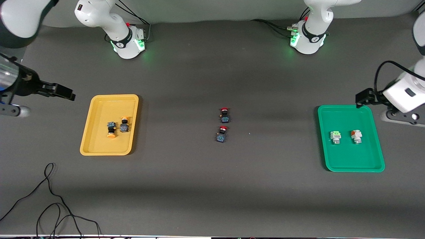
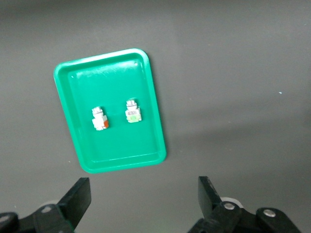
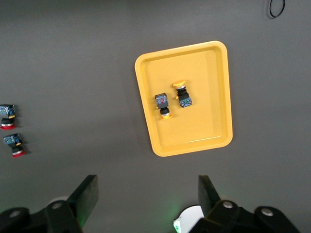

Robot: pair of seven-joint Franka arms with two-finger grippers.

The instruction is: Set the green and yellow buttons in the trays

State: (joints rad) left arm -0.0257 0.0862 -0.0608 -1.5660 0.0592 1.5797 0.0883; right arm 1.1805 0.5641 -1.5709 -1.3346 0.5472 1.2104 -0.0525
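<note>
The yellow tray [image 1: 99, 142] holds two orange-yellow capped buttons [image 1: 111, 128] [image 1: 124, 124] lying side by side. The green tray [image 1: 352, 159] holds the green-topped button [image 1: 335, 136] and the reddish-topped button [image 1: 356, 136]. My right gripper [image 1: 68, 94] hangs open and empty over the table beside the yellow tray. My left gripper [image 1: 360, 99] hangs open and empty by the green tray's corner nearest its base. The left wrist view shows the green tray [image 2: 92, 82] with both buttons [image 2: 131, 113] [image 2: 100, 120]. The right wrist view shows the yellow tray [image 3: 204, 63] with its buttons [image 3: 163, 104] [image 3: 182, 94].
Two red-capped buttons with dark bodies [image 1: 224, 115] [image 1: 222, 133] lie on the table's middle between the trays; they also show in the right wrist view [image 3: 7, 116] [image 3: 13, 144]. A black cable [image 1: 53, 205] loops on the table near the front camera at the right arm's end.
</note>
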